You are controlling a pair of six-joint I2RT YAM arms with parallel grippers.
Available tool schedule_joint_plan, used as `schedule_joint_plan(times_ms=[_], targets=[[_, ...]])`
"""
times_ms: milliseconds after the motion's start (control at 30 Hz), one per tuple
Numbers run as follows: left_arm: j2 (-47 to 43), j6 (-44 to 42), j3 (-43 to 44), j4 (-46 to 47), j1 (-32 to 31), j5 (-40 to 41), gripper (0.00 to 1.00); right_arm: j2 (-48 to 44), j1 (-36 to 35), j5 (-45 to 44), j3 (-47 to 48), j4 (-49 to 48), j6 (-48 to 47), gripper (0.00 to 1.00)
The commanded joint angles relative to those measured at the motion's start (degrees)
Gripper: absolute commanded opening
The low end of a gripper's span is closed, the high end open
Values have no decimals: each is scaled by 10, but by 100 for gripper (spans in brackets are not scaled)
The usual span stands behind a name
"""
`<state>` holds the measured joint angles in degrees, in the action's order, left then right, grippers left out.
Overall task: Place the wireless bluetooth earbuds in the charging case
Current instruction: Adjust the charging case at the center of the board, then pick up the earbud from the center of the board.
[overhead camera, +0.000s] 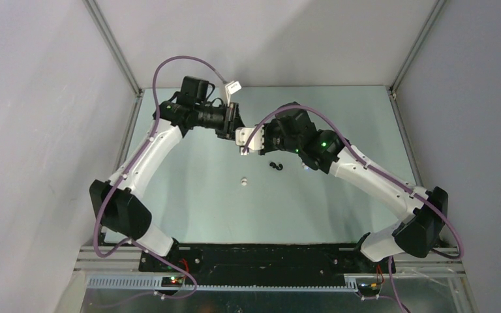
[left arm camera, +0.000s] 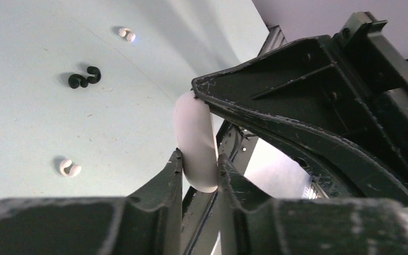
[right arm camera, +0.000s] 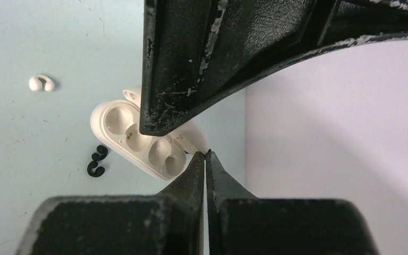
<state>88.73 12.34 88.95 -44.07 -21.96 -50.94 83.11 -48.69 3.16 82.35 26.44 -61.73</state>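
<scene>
Pale green worktop: we see the left jaws clamped on the open case (right arm camera: 133, 133) over its far middle, the right jaws together beside it. A white earbud (left arm camera: 69, 168) and black earbuds (left arm camera: 77, 81) lie loose mid-worktop.

Entry 1, case (left arm camera: 194, 127): the left wrist view shows one narrow white edge only. The rest lies behind the fingers of the left gripper (left arm camera: 197, 169) and the dark body of the right gripper (right arm camera: 205, 155). In the right wrist view the left gripper's finger covers the case's upper side and most of the lid. From above, both grippers cover nearly all of it.

Entry 2, right gripper: the tips meet at the case's edge. Whether they pinch any of it cannot be told.

Entry 3, black earbuds (overhead camera: 275, 165): from above, two specks near the case, side by side.

Entry 4, white earbud (overhead camera: 243, 181): a dot near the case, shape unreadable.

Entry 5, both wrist views: each gripper's own fingers are cut off by the bottom edge.
</scene>
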Motion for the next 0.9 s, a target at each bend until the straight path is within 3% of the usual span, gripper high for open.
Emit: schedule_joint_plan(times_ms=[0,100,200,267,333,433,567,767,867], targets=[[2,-10,24,0,-5,-16,14,-4,-11,7,0,-28,-2,0],[1,-16,23,0,-5,-17,2,-8,-14,9,-6,-26,3,0],[-3,-24,19,0,-5,-9,0,-13,-13,11,-8,-21,23,0],[-8,-34,15,0,-4,-5,0,-22,-9,19,-8,-4,33,7],[-16,-46,9,-1,-3,1,0,-38,4,38,-7,18,50,22],[-32,-78,-8,-5,-2,9,0,-71,33,108,7,72,89,56],[-47,-113,-31,-9,-1,21,0,-114,106,237,14,113,162,75],[-56,-174,-61,-15,4,48,0,-117,179,309,-5,119,307,76],[-64,-199,-78,-19,10,51,0,-92,223,338,-42,116,372,66]])
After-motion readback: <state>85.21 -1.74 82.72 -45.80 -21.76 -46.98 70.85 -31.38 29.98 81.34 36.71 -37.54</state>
